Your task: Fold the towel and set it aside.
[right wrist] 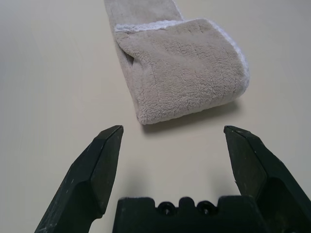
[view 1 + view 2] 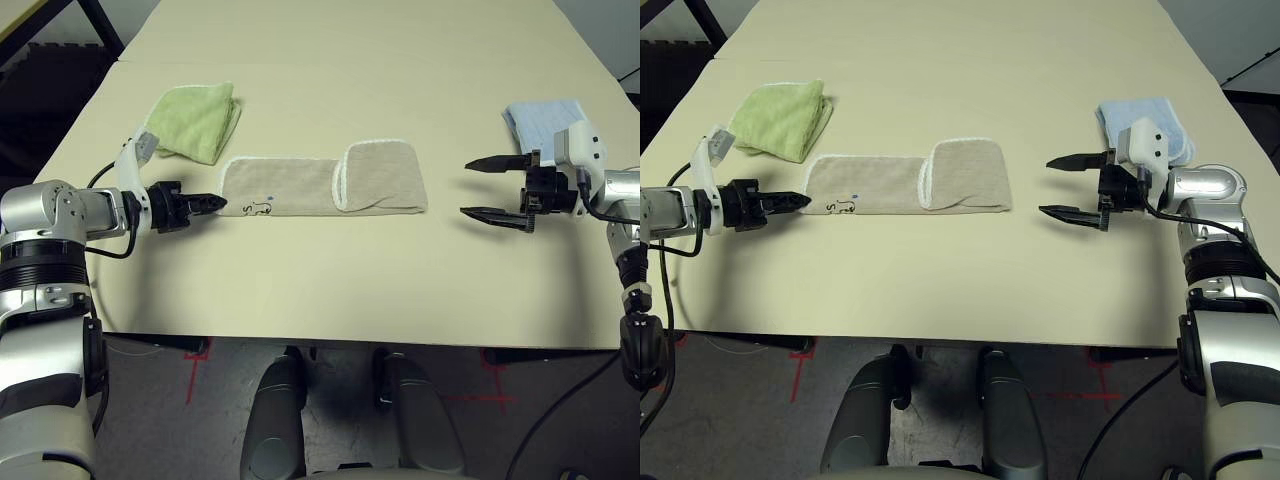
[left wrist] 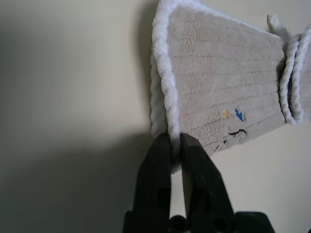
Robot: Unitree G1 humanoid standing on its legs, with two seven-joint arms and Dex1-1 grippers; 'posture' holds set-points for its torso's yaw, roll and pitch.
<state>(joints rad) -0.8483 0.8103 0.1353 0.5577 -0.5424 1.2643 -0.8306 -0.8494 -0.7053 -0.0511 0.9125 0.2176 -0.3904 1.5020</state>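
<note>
Meanwhile, the towel (image 2: 325, 184) lies mid-table as a long beige strip, its right end already folded over. The left gripper (image 3: 176, 145) has its black fingers pinched together on the white piping at the strip's left end; the right gripper (image 1: 172, 141) hangs with fingers wide apart, near the folded end but clear of it. That thin pinch on corded edging could slip when the end is lifted, and the soft terry might sag or drag the doubled end askew. A plush lime-green cloth (image 2: 195, 120) sits just beside the left end, a light-blue one (image 2: 540, 122) behind the right gripper.
</note>
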